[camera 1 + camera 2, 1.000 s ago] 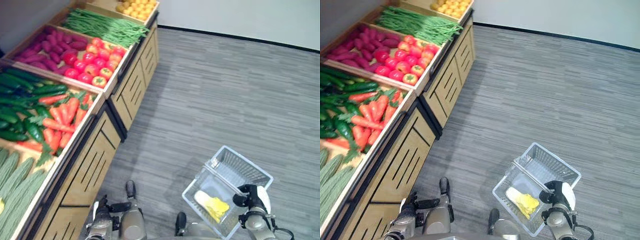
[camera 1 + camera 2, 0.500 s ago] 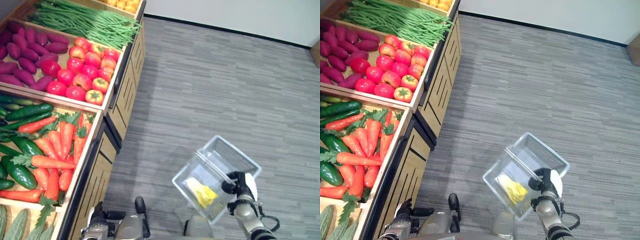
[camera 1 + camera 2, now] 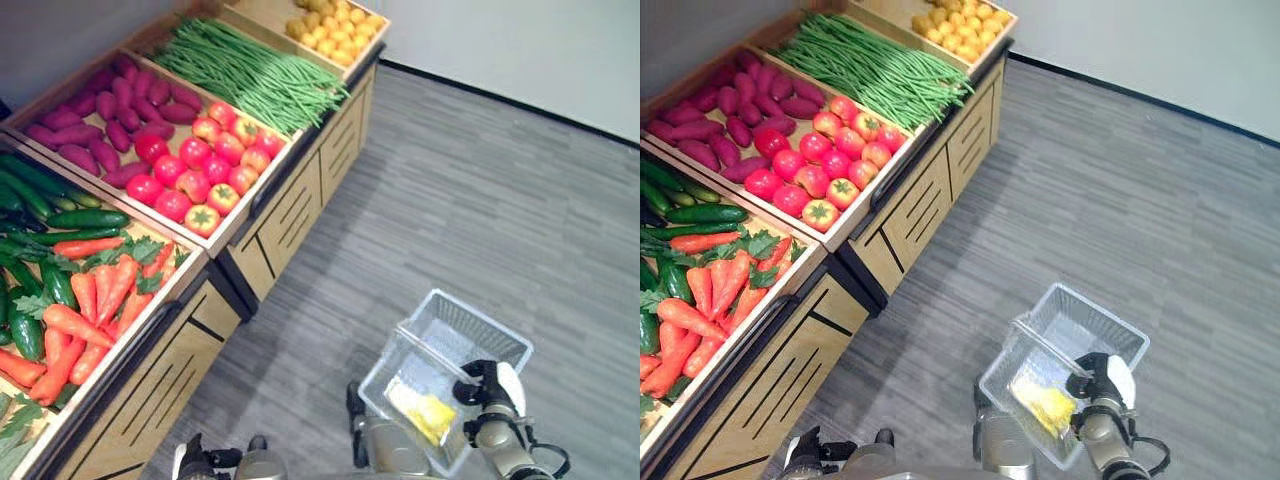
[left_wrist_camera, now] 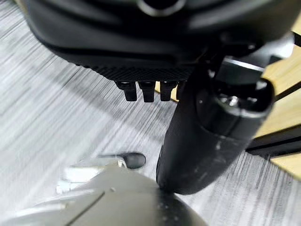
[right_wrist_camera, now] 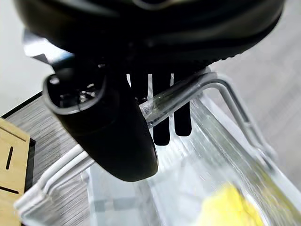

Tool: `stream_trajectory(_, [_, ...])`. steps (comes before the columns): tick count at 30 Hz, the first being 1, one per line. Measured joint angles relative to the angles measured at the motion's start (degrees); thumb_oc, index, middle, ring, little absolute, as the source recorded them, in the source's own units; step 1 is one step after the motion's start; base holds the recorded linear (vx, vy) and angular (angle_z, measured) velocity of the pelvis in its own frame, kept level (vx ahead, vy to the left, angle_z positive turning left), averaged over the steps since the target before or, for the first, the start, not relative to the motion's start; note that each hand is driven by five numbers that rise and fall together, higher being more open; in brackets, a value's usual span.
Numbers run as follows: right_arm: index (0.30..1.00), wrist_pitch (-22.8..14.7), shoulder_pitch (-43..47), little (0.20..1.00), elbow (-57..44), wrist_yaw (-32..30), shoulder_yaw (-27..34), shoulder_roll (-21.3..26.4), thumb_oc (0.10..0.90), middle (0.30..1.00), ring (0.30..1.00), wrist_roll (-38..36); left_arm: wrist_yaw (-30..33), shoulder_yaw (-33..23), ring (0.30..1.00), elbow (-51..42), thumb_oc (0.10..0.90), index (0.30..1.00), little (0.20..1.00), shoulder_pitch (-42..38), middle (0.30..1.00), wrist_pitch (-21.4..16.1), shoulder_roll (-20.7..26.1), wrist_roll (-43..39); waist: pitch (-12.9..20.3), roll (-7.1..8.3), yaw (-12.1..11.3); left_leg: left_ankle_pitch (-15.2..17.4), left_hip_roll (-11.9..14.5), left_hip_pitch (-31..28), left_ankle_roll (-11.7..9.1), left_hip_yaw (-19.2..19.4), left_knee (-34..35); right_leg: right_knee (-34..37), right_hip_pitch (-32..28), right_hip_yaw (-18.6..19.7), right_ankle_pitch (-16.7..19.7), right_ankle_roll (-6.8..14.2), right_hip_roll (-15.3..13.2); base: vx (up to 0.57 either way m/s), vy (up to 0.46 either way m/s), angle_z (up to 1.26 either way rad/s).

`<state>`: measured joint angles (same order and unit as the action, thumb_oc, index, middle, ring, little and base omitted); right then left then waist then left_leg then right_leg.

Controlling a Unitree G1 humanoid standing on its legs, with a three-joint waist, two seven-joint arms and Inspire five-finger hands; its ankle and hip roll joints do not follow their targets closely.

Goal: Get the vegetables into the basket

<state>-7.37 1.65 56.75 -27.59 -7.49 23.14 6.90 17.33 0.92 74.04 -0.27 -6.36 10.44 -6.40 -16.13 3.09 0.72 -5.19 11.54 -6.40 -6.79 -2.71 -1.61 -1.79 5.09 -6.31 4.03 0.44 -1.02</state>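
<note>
A clear wire-rimmed basket [image 3: 500, 345] hangs over the floor at my lower right. My right hand [image 3: 490, 385] is shut on its metal handle [image 5: 188, 94], fingers curled round the bar. A yellow and white leafy vegetable [image 3: 425, 412] lies in the basket's bottom. On the wooden stand to my left lie carrots [image 3: 90, 300], cucumbers [image 3: 40, 200], tomatoes [image 3: 200, 170], purple sweet potatoes [image 3: 100, 120] and green beans [image 3: 260, 75]. My left hand [image 3: 200, 462] hangs low beside the stand's front, fingers relaxed and holding nothing.
The stand [image 3: 290, 210] runs along the left, with slatted wooden cabinet fronts facing the floor. A crate of small yellow fruit [image 3: 335, 22] sits at its far end. Grey striped floor [image 3: 480, 200] spreads to the right up to a white wall.
The whole picture has shifted, so the camera has moved. The basket stays in my right hand with the yellow vegetable inside. My left hand now sits lower in the picture.
</note>
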Motion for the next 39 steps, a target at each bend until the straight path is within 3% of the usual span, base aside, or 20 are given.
stream_trajectory(2, [0.3, -0.5, 0.7, 0.3, -0.3, -0.4, 0.2, 1.6, 0.4, 0.3, 0.3, 0.0, 0.8, 0.1, 1.0, 0.1, 0.9, 1.0, 1.0, 0.0, 1.0, 0.6, 0.3, -0.9, 0.1, -0.08, 0.0, -0.2, 0.5, 2.7, -1.5, -1.4, -1.0, -0.4, -0.1, -3.5, 0.1, -1.9, 0.4, 0.08, -0.264, 0.81])
stream_trajectory(3, [0.3, -0.6, 1.5, 0.3, 0.0, -0.4, 0.2, 1.7, 0.4, 0.3, 0.3, -0.2, 1.2, 0.2, 1.0, 0.3, 0.9, 1.0, 1.0, -0.3, 1.0, 1.2, 0.1, -1.0, 0.2, -0.17, 0.5, -1.9, 0.0, 4.1, -1.6, 0.5, -1.4, -0.5, -0.9, -6.2, -0.6, -2.8, 0.1, 0.04, -0.203, 1.17])
stream_trajectory(4, [0.3, -0.6, 0.9, 0.3, 1.2, -0.4, 0.0, 1.6, 0.4, 0.3, 0.3, -0.7, 1.4, 0.9, 1.0, 0.5, 0.9, 1.0, 1.0, -1.0, 1.0, 1.3, 0.1, -1.0, 0.2, 0.23, 1.1, -3.8, 0.3, 5.3, -1.8, 4.8, -2.8, -0.7, -1.7, -9.5, -1.5, -3.3, -0.6, -0.03, -0.203, 1.79])
stream_trajectory(5, [0.3, -1.1, 0.1, 0.3, 1.0, -0.4, -0.6, 1.1, 0.4, 0.3, 0.3, -1.0, 1.5, 1.0, 1.0, 0.1, 0.9, 1.0, 1.0, -1.7, 1.0, 1.1, 0.5, -1.0, 0.4, 0.19, 2.3, -2.4, 2.5, 6.9, -1.3, 17.2, -6.0, 0.1, -3.0, -13.4, -1.9, -4.1, -1.3, 0.02, -0.167, 1.62])
stream_trajectory(7, [0.3, -2.1, -0.3, 0.3, 1.0, -0.7, -1.5, 0.7, 0.4, 0.3, 0.3, -1.0, 1.7, 0.8, 1.0, 0.2, 0.9, 1.0, 1.0, -2.2, 1.0, 1.3, 0.6, -0.9, 0.8, -0.04, 3.6, -1.0, 5.9, 7.4, -1.7, 31.0, -8.2, 0.9, -3.7, -17.9, -2.1, -4.4, -2.0, 0.06, -0.058, 1.3])
stream_trajectory(8, [0.3, -2.1, -0.8, 0.3, 0.8, -0.7, -1.5, 0.4, 0.4, 0.3, 0.3, -1.0, 1.6, 0.9, 1.0, -0.1, 0.9, 1.0, 1.0, -2.3, 1.0, 1.2, 0.6, -0.8, 1.0, -0.32, 3.9, -0.7, 6.6, 7.6, -1.9, 34.0, -8.4, 1.1, -3.8, -19.2, -3.0, -3.1, -2.0, 0.08, 0.051, 1.05])
stream_trajectory(10, [0.3, -2.4, -0.9, 0.3, 1.9, -0.9, -1.4, -1.3, 0.4, 0.3, 0.3, -1.0, 1.0, 1.3, 1.0, -0.5, 0.9, 1.0, 1.0, -1.9, 1.0, 1.4, 0.5, -0.6, 1.7, -1.66, 2.7, 0.6, 5.1, 6.2, -1.7, 32.1, -4.4, 0.8, -3.8, -20.2, -3.3, -1.5, -2.0, 0.09, 0.131, 0.6])
stream_trajectory(11, [0.3, -2.4, -1.5, 0.3, 2.9, -0.7, -1.4, -1.8, 0.4, 0.3, 0.3, -1.0, 1.2, 1.7, 1.0, -0.5, 0.9, 1.0, 1.0, -2.1, 1.0, 1.2, 0.2, -0.3, 1.5, -1.2, 2.5, 1.2, 3.6, 6.2, -2.2, 30.3, -3.1, 0.2, -3.8, -21.2, -3.1, -0.9, -2.3, 0.06, 0.152, 0.3])
stream_trajectory(12, [0.3, -2.5, -1.5, 0.3, 2.5, -0.7, -1.4, -2.1, 0.4, 0.3, 0.3, -1.0, 1.2, 1.7, 1.0, -0.5, 0.9, 1.0, 1.0, -1.8, 1.0, 1.2, 0.0, -0.4, 2.0, -2.05, 2.4, 1.7, 3.1, 5.8, -1.2, 29.7, -2.1, -1.3, -3.4, -21.2, -3.6, -0.6, -2.4, 0.05, 0.197, 0.08])
stream_trajectory(18, [0.3, -3.5, -3.1, 0.3, 2.0, -1.2, 0.4, -3.2, 0.4, 0.3, 0.3, -1.0, 1.3, 1.6, 1.0, 0.9, 0.9, 1.0, 1.0, -1.6, 1.0, 2.0, 0.6, 0.8, 3.4, 0.76, 3.2, 4.6, -4.9, 5.3, 5.3, 30.1, 0.3, -9.1, 0.4, -18.4, -4.3, 2.8, -11.0, 0.04, 0.217, 0.04])
stream_trajectory(22, [0.3, -3.4, -2.0, 0.3, 3.4, -1.1, 0.4, -3.4, 0.4, 0.3, 0.3, -0.8, 1.4, 1.7, 1.0, 0.6, 0.9, 1.0, 1.0, -1.6, 1.0, 2.2, 0.5, 0.8, 3.4, 0.9, 2.5, 5.6, -8.1, 5.6, 7.0, 30.1, -0.4, -8.9, 0.8, -16.4, -2.8, 4.6, -13.9, 0.01, 0.238, 0.1])
stream_trajectory(26, [0.3, -1.9, 0.3, 0.3, 4.9, -1.4, 0.5, -3.2, 0.4, 0.3, 0.3, -0.6, 1.4, 0.6, 1.0, 0.8, 0.9, 1.0, 1.0, -1.7, 1.0, 2.2, 0.6, 0.7, 2.8, 0.7, 1.9, 6.9, -10.7, 3.6, 9.5, 29.5, 0.7, -19.0, 3.1, -14.7, -1.2, 5.8, -18.5, 0.03, 0.13, 0.22])
stream_trajectory(28, [0.3, -1.9, -0.7, 0.3, 4.7, -1.7, 0.4, -3.1, 0.4, 0.3, 0.3, -0.6, 1.5, 1.7, 1.0, 1.1, 0.9, 1.0, 1.0, -2.2, 1.0, 2.2, 0.0, 0.7, 2.0, -0.36, 3.2, 7.2, -11.4, 1.9, 10.9, 25.3, 2.1, -23.4, 5.4, -3.1, -3.3, 7.4, -16.1, 0.14, -0.016, 0.66])
stream_trajectory(29, [0.3, -2.0, -0.9, 0.3, 4.6, -1.6, 0.4, -3.2, 0.4, 0.3, 0.3, -0.6, 1.4, 1.8, 1.0, 1.1, 0.9, 1.0, 1.0, -2.2, 1.0, 2.3, 0.2, 0.6, 2.0, -0.18, 3.5, 6.4, -11.7, 1.7, 10.4, 23.9, 2.8, -22.3, 6.3, -0.9, -3.8, 8.1, -15.3, 0.19, -0.096, 0.67])
stream_trajectory(30, [0.3, -2.0, -0.9, 0.3, 4.6, -1.6, 0.3, -3.2, 0.4, 0.3, 0.3, -0.7, 1.4, 1.8, 1.0, 1.1, 0.9, 1.0, 1.0, -2.4, 1.0, 2.3, -0.1, 0.6, 1.9, -0.36, 3.5, 5.9, -12.0, 1.6, 9.9, 23.3, 4.1, -19.0, 7.2, 0.9, -3.9, 8.2, -14.4, 0.14, -0.158, 0.72])
stream_trajectory(31, [0.3, -2.0, -1.2, 0.3, 4.6, -1.6, 0.3, -3.5, 0.4, 0.3, 0.3, -0.7, 1.3, 1.7, 1.0, 1.9, 0.9, 1.0, 1.0, -3.0, 1.0, 2.4, -0.2, 0.5, 1.7, -0.55, 4.1, 4.8, -12.3, 1.6, 10.2, 21.0, 5.1, -10.1, 6.9, 3.9, -3.5, 8.7, -12.9, 0.18, -0.21, 0.71])
stream_trajectory(33, [0.3, -2.0, -1.7, 0.3, 4.8, -1.6, 0.3, -3.8, 0.4, 0.3, 0.3, -0.7, 1.2, 1.7, 1.0, 2.9, 0.9, 1.0, 1.0, -3.2, 1.0, 2.6, -0.2, 0.5, 1.7, -0.4, 4.8, 4.6, -12.8, 1.4, 10.2, 19.4, 5.1, -3.1, 5.8, 5.2, -2.3, 9.1, -12.4, 0.09, -0.135, 0.71])
stream_trajectory(35, [0.3, -2.1, -1.6, 0.3, 7.4, -1.6, 0.5, -3.9, 0.4, 0.3, 0.3, -1.1, 1.2, 1.8, 1.0, 2.3, 0.9, 1.0, 1.0, -2.4, 1.0, 2.4, -0.1, 0.1, 1.7, -0.27, 4.7, 4.6, -13.3, 0.0, 10.0, 16.3, 5.1, -1.6, 4.1, 5.7, 0.4, 8.6, -12.0, 0.06, -0.25, 0.9])
stream_trajectory(38, [0.3, -2.1, -1.1, 0.3, 12.4, -1.5, 0.5, -5.2, 0.4, 0.3, 0.3, -1.1, 1.2, 1.7, 1.0, 0.1, 0.9, 1.0, 1.0, -0.1, 1.0, 1.2, 0.9, 0.1, 2.6, 1.22, 2.4, 5.8, -13.3, -1.2, 7.5, 14.2, 4.7, -0.6, 1.3, 3.2, 1.8, 7.5, -12.8, 0.07, -0.236, 0.44])
stream_trajectory(39, [0.3, -2.1, -0.9, 0.3, 12.5, -1.3, 0.5, -5.7, 0.4, 0.3, 0.3, -1.0, 1.2, 1.6, 1.0, 0.0, 0.9, 1.0, 1.0, 0.8, 1.0, 1.1, 1.1, 0.0, 2.8, 1.59, 1.6, 6.3, -12.8, -1.1, 6.5, 14.1, 4.2, 0.6, 0.4, 2.5, 4.1, 8.6, -12.7, 0.09, -0.299, 0.1])
